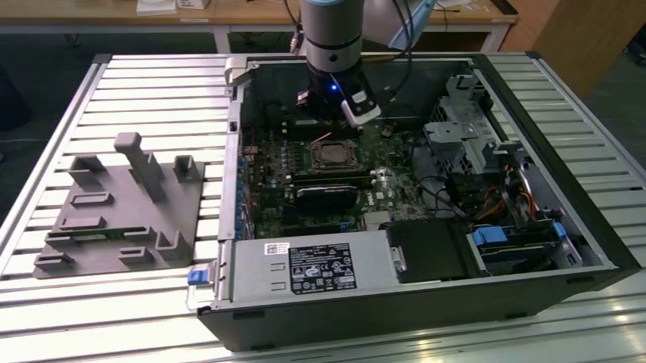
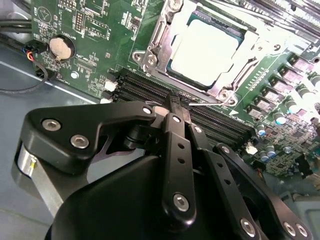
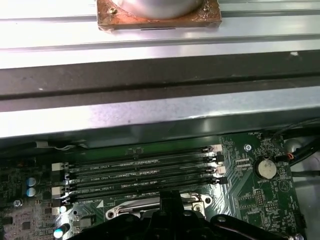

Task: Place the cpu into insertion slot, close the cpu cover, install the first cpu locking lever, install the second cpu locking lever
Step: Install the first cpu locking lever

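1. Slatted metal table [image 1: 151,83] carries an open computer case [image 1: 404,310], with the motherboard [image 1: 272,174] lying flat inside and the arm [image 1: 331,38] reaching down into it.
2. Four long memory slots [image 2: 145,87] run side by side across the board and serve as the landmark.
3. Just beside the memory slots, on the side away from the case wall, the cpu [image 2: 207,45] lies flat in the insertion slot [image 2: 175,69].
4. Its silver-grey top faces up. It is square, so it has no long axis, and its nearest edge runs parallel to the memory slots.
5. The cpu cover [image 2: 152,42] frames the chip on all sides, with the chip showing through its window. Whether the levers are latched cannot be told.
6. In the first wrist view, the case wall [image 3: 150,115] runs along the far side of the memory slots, leaving a narrow strip of board between.
7. A coin cell [image 2: 61,47] sits beyond one end of the memory slots and a row of capacitors [image 2: 295,95] beyond the other.
8. The gripper [image 2: 178,102] has its two thin fingers pressed together, with nothing visible between them.
9. Its tips are over the memory slots, at their edge nearest the socket. The cpu is close beyond the tips and apart from them.
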